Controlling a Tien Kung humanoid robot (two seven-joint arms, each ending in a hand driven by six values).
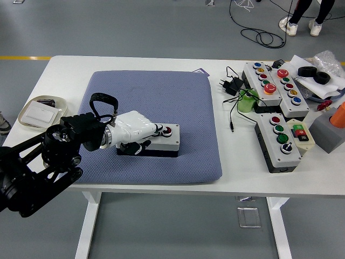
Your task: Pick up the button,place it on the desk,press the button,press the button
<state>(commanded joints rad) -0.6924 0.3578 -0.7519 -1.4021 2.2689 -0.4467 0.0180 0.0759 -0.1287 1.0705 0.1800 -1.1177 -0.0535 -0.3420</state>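
**Left hand on button box, on the pad**

On a white table (135, 186): a blue-grey pad (161, 97) covering the left-middle. On the pad's near half, a grey button box (161, 143) with black base, lying flat, long side running left to right. Red button (168, 130) showing near the box's right end; other buttons hidden.

From the left, a black arm (38, 167) reaching in over the near-left edge. Left hand (133, 129), white-shelled, resting over the box's left half, fingers (156, 129) curled down onto its top; dark fingertips wrapped at the near-left corner. Pressing or merely gripping: cannot tell.

Right hand out of view.

At the far left, near the table edge, a shallow tray (39, 110). On the right, well apart from the pad: two long button panels (272, 83) far back, a shorter one (280, 141) nearer, a black charger (232, 85) with cables, a green object (247, 102), an orange cone (338, 114) on a grey block.
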